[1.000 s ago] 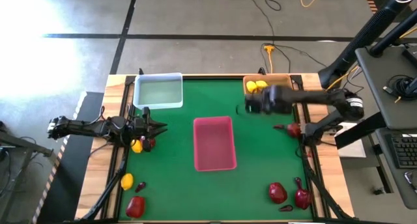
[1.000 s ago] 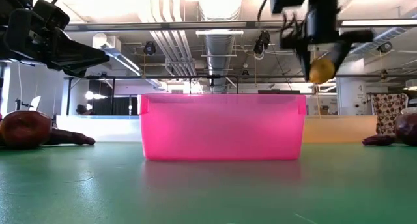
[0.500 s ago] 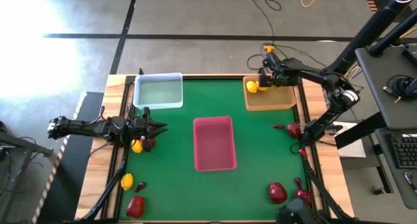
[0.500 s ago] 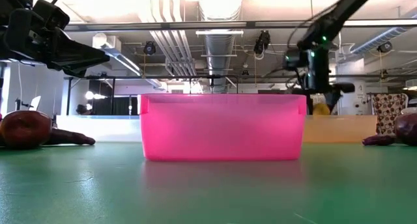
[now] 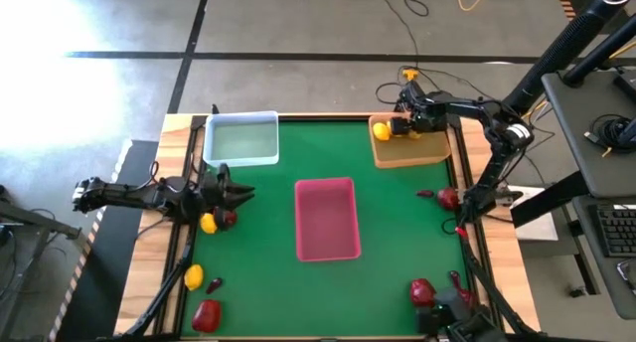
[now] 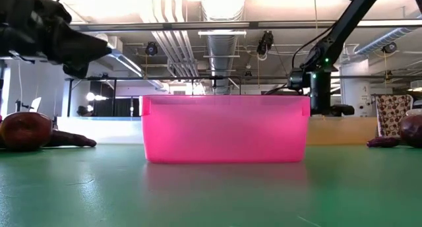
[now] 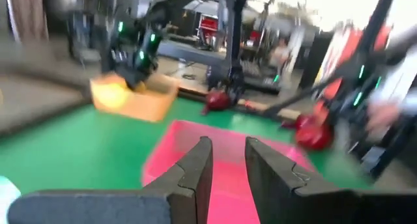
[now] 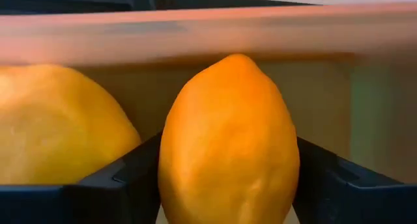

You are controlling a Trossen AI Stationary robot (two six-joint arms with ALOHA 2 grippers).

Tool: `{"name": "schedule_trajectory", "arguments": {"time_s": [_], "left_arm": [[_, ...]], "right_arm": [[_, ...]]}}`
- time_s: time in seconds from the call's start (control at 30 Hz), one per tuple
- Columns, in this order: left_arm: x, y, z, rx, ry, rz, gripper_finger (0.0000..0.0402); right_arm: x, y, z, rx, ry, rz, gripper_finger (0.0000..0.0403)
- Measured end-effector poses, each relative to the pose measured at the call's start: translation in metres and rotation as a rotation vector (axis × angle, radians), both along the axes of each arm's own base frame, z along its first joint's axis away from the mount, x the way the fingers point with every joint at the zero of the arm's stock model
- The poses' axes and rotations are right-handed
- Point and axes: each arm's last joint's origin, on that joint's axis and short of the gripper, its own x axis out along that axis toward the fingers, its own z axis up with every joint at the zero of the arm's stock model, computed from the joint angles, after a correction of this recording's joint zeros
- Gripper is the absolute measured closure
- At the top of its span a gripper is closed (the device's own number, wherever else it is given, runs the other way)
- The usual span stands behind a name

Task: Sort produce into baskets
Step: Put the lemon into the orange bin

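My right gripper (image 5: 402, 126) reaches steeply down into the tan tray (image 5: 412, 151) at the table's far right corner, shut on a yellow lemon (image 8: 228, 133). A second lemon (image 8: 58, 126) lies right beside it in the tray and shows yellow from above (image 5: 381, 132). In the low view the right gripper's (image 6: 321, 98) fingertips are hidden behind the tray walls. My left gripper (image 5: 243, 193) waits at the table's left, pointing level at the pink tray (image 5: 327, 219), with a narrow gap between its fingers (image 7: 228, 152) and nothing in it. The pale blue tray (image 5: 241, 140) stands far left. My right gripper has the lemon between its two fingers, one against each long side (image 8: 171, 168). The fingers (image 8: 133, 168) come from above, slanting down, and lie along the lemon, whose pointed end faces away from the wrist. I cannot see whether it rests on the tray floor.
A lemon (image 5: 208, 223) and a dark red piece (image 5: 227, 219) lie under my left gripper. Another lemon (image 5: 194, 276), a maroon piece (image 5: 214, 282) and a red fruit (image 5: 207, 315) sit near left. Red fruits (image 5: 447, 197) (image 5: 422, 292) lie along the right side.
My right gripper has carried the lemon from high over the tan tray toward the far edge and down into the tray, next to the other lemon. My left gripper has stayed in place but rolled a little about its own pointing line.
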Motion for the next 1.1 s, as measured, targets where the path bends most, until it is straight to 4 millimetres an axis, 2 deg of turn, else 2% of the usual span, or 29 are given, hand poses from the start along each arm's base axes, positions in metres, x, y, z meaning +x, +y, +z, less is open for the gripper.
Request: {"name": "schedule_trajectory", "arguments": {"time_s": [0.13, 0.2, 0.3, 0.4, 0.57, 0.63, 0.7, 0.77, 0.83, 0.97, 1.1], "left_arm": [[0.000, 0.001, 0.004, -0.394, -0.098, 0.014, 0.0326], [0.000, 0.001, 0.004, -0.484, -0.112, 0.013, 0.0326], [0.000, 0.001, 0.006, -0.514, -0.131, 0.005, 0.0326], [-0.001, 0.001, 0.010, -0.531, -0.174, -0.007, 0.0326], [-0.002, 0.003, 0.014, -0.502, -0.231, 0.039, 0.0326], [-0.002, 0.003, 0.016, -0.508, -0.249, 0.032, 0.0326], [-0.002, 0.000, 0.019, -0.518, -0.254, -0.065, 0.0326], [-0.002, -0.004, 0.026, -0.511, -0.182, -0.180, 0.0326], [-0.002, -0.007, 0.033, -0.501, -0.046, -0.227, 0.0329], [-0.005, -0.011, 0.055, -0.418, 0.268, -0.222, 0.0333], [-0.003, -0.014, 0.075, -0.375, 0.566, -0.182, 0.0334]], "right_arm": [[0.001, -0.002, 0.013, -0.047, -0.022, 0.014, 0.0118], [0.001, -0.002, 0.020, -0.069, -0.028, 0.032, 0.0106], [0.000, 0.001, 0.032, -0.090, -0.040, 0.030, 0.0092], [-0.002, 0.005, 0.053, -0.130, -0.077, -0.022, 0.0082], [0.011, 0.031, 0.101, -0.262, -0.178, 0.024, 0.0080], [0.023, 0.051, 0.121, -0.310, -0.234, 0.084, 0.0085], [0.035, 0.077, 0.138, -0.342, -0.300, 0.146, 0.0091], [0.047, 0.107, 0.154, -0.365, -0.384, 0.207, 0.0098], [0.060, 0.140, 0.165, -0.374, -0.458, 0.265, 0.0104], [0.078, 0.205, 0.175, -0.432, -0.513, 0.336, 0.0112], [0.086, 0.252, 0.180, -0.517, -0.540, 0.378, 0.0115]]}}
